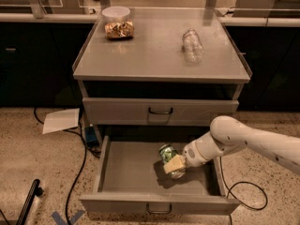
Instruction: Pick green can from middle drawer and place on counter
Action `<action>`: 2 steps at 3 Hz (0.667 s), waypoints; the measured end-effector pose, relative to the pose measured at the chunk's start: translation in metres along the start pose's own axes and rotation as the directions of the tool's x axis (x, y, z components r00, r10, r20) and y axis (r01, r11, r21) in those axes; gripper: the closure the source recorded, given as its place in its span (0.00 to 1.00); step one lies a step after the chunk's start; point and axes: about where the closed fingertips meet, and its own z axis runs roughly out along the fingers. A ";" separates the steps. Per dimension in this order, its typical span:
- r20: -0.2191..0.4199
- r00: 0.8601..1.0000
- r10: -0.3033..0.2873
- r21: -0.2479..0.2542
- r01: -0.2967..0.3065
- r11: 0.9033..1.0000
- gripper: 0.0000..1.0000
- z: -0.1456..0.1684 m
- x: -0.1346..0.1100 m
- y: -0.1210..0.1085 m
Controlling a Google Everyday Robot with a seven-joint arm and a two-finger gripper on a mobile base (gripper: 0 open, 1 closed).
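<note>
The middle drawer (126,172) is pulled wide open at the bottom of the grey cabinet. The green can (167,154) is inside it, right of centre, tilted, its silvery end showing below. My gripper (172,164) reaches in from the right on a white arm and is shut on the green can, with a pale finger (175,163) across its front. The can looks slightly lifted, casting a shadow on the drawer floor. The counter (154,55) is the flat grey top above.
On the counter a gold-brown snack packet (119,29) lies by a white bowl (116,13) at back left, and a clear plastic bottle (192,45) lies at right. The upper drawer front (160,110) is closed. Cables and a paper sheet (61,120) lie on the floor.
</note>
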 end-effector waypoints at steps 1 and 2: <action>-0.001 1.000 0.000 -0.001 0.000 1.000 1.00 0.000 0.000 0.000; 0.022 0.997 -0.070 0.031 0.069 0.997 1.00 -0.020 -0.004 0.035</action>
